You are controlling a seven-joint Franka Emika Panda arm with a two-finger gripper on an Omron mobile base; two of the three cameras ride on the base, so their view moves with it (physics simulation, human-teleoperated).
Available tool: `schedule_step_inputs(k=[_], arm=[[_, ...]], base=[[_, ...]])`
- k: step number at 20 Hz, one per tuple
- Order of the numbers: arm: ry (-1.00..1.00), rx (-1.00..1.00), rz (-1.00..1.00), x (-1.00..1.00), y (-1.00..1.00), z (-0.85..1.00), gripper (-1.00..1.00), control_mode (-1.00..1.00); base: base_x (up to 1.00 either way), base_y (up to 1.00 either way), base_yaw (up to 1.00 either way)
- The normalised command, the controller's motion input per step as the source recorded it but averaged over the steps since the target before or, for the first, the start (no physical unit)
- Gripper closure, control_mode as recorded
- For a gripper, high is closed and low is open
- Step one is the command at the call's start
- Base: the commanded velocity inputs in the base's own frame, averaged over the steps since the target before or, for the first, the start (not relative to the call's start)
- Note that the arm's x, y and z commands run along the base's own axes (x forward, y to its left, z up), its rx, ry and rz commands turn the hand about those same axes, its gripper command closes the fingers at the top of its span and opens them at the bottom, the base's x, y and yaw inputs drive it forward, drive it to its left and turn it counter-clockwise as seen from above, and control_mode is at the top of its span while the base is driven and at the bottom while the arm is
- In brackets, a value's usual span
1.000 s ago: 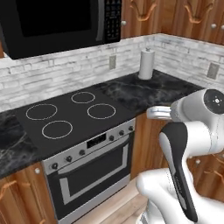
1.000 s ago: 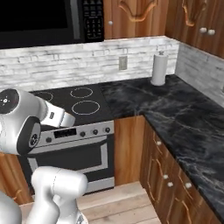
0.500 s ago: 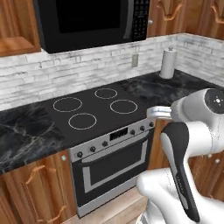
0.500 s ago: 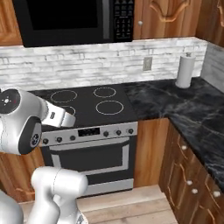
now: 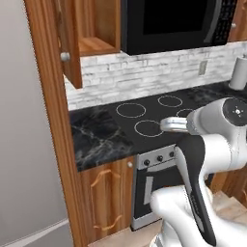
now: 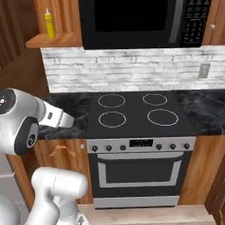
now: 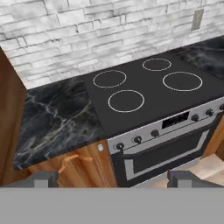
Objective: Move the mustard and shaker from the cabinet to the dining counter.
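Observation:
The mustard [image 6: 49,23], a small yellow squeeze bottle, stands upright on the shelf of the open wooden cabinet [image 6: 52,42] left of the microwave. In the left base view the cabinet's door [image 5: 72,43] swings out with its round knob showing, and the shelf inside looks bare from this side. The shaker and the dining counter are out of view. My gripper [image 7: 113,179] is open, its dark fingertips [image 7: 43,179] wide apart with nothing between them. It points at the stove front, well below and apart from the cabinet.
A black stove top [image 6: 136,113] with four rings sits in a short black marble counter [image 5: 96,137]. The oven front [image 6: 143,173] is below, the black microwave [image 6: 138,22] above. A tall wooden panel [image 5: 53,125] and grey wall stand at the left. A paper towel roll [image 5: 238,73] stands far right.
The whole picture has shifted: the camera has moved left, so the stove slid right and the open cabinet with the mustard came into view. The gripper stays open.

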Motion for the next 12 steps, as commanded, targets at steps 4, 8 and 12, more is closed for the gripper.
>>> schedule_step_inputs(k=[4, 8, 12], arm=[[0.0, 0.0, 0.0, 0.0, 0.0, 0.0, -1.0, 1.0], [0.0, 0.0, 0.0, 0.0, 0.0, 0.0, -1.0, 1.0], [0.0, 0.0, 0.0, 0.0, 0.0, 0.0, -1.0, 1.0]], base=[[0.81, -0.08, 0.46], [0.52, -0.01, 0.42], [0.44, -0.26, 0.35]])
